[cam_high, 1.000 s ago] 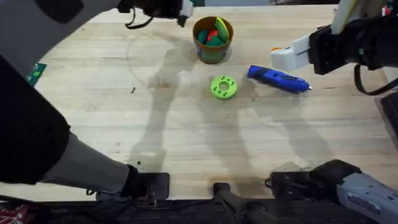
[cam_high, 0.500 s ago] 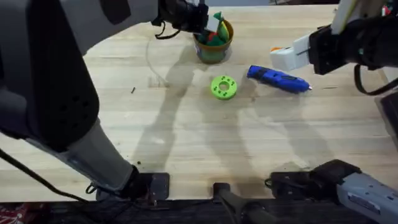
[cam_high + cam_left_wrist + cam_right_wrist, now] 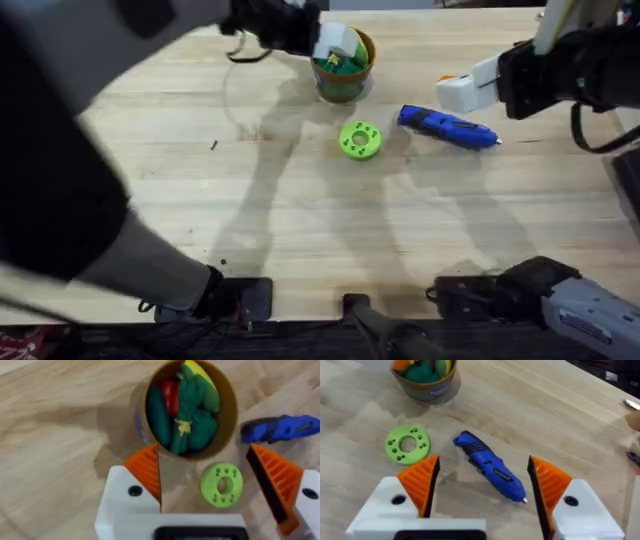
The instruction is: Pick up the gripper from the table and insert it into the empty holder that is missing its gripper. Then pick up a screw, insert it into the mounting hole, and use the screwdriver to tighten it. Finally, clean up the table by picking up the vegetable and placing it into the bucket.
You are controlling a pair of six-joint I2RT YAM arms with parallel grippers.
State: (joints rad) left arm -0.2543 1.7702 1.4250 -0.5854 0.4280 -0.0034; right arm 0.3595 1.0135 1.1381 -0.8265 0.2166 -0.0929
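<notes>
left tool [image 3: 205,477] wide open, empty, over bucket [image 3: 227,415] | right tool [image 3: 482,485] wide open over screwdriver [image 3: 490,467]

The left arm rises close under the overhead camera — a large dark blur from seven o'clock up to twelve — ending in the left gripper [image 3: 207,477], whose orange-padded fingers [image 3: 146,472] are spread wide and hold nothing. The right arm enters at two o'clock; the right gripper [image 3: 482,487] hangs with its fingers [image 3: 420,482] equally wide apart — empty.
</notes>
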